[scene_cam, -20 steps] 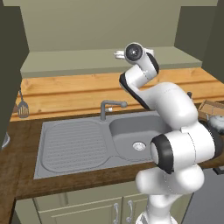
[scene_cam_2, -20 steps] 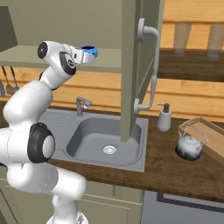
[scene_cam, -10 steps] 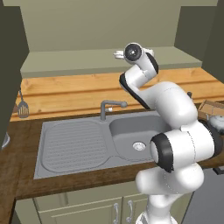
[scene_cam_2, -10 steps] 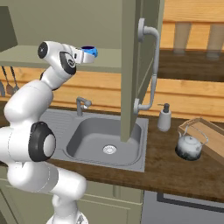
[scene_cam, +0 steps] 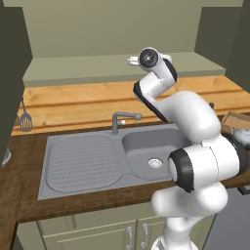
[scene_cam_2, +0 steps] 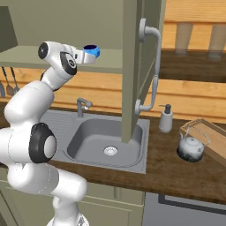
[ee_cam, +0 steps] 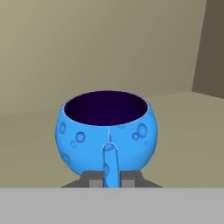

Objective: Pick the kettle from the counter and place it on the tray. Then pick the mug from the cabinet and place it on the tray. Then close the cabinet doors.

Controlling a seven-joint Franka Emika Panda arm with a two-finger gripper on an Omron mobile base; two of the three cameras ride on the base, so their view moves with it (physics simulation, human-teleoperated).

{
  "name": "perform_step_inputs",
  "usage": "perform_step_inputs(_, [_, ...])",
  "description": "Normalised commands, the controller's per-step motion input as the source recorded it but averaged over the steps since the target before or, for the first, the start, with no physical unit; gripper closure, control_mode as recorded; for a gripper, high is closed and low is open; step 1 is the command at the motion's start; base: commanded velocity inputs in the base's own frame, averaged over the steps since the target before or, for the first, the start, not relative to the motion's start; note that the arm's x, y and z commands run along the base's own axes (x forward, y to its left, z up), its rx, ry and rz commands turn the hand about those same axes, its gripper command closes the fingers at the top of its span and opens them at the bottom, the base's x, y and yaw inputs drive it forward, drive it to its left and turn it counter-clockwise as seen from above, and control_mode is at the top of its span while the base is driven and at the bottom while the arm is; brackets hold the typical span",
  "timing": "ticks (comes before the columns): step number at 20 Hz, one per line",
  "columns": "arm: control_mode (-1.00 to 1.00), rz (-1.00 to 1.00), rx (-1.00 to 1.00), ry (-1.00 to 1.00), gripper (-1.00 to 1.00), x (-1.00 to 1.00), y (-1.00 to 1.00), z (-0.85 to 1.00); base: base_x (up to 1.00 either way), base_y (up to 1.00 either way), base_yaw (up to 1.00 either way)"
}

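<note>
Gripper (ee_cam: 111,178) clenched on the handle of the blue mug (ee_cam: 106,130), which stands upright on the cabinet (scene_cam_2: 26,55) shelf; kettle (scene_cam_2: 191,146) at the tray's near end, on the counter (scene_cam_2: 176,170) right of the sink (scene_cam_2: 106,141).

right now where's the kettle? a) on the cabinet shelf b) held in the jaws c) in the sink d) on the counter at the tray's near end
d: the kettle stands on the counter against the near end of the tray, right of the sink.
</note>
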Motion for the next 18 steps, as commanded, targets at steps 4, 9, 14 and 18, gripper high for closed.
perform_step_inputs(4, [-1.00,0.00,0.00,0.00,1.00,-0.01,0.00,0.00,0.00,0.00,0.00])
perform_step_inputs(9, [-1.00,0.00,0.00,0.00,1.00,0.00,0.00,0.00,0.00,0.00,0.00])
perform_step_inputs(14, [-1.00,-0.01,0.00,0.00,1.00,-0.02,0.00,0.00,0.00,0.00,0.00])
perform_step_inputs(18, [-1.00,-0.02,0.00,0.00,1.00,-0.18,0.00,0.05,0.00,0.00,0.00])
